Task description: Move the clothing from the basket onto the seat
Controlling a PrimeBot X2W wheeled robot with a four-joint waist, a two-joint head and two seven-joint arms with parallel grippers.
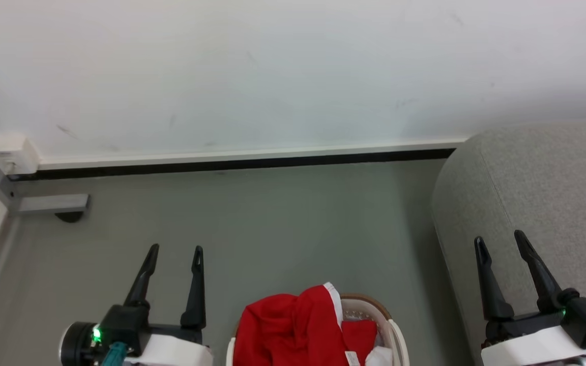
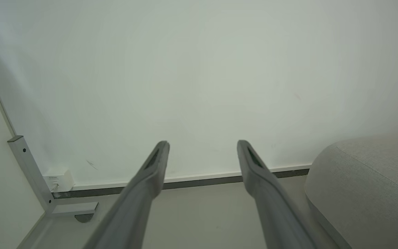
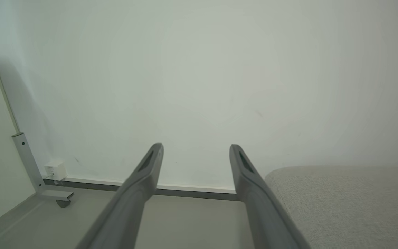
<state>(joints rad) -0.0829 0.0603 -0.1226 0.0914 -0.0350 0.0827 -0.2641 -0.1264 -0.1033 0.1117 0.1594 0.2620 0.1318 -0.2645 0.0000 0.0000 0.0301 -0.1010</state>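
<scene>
**Inspector:** Where is the clothing?

**Assistant:** The clothing (image 1: pixel 283 330), red with a white edge strip, lies heaped in the basket (image 1: pixel 374 303) and rises above its brown rim. The bottom edge of the head view cuts off both. The lower part of the heap and most of the basket cannot be assessed. A small white label (image 1: pixel 351 358) shows on the fabric, its print too small to read.

**Inspector:** And the seat?

**Assistant:** The seat (image 1: pixel 542 193) stands on the floor (image 1: pixel 283 218) to the right of the basket, with a strip of floor between them. Its right side runs out of frame.

**Inspector:** The pincers?

**Assistant:** The left pincer (image 1: pixel 177 248) has its fingers spread wide with nothing between them, and is over the floor left of the basket. The right pincer (image 1: pixel 499 236) is likewise spread and holds nothing, in front of the seat's rounded corner. Whether it touches the upholstery cannot be told. Both wrist views confirm the gaps, with the wall (image 2: pixel 199 69) beyond.
</scene>
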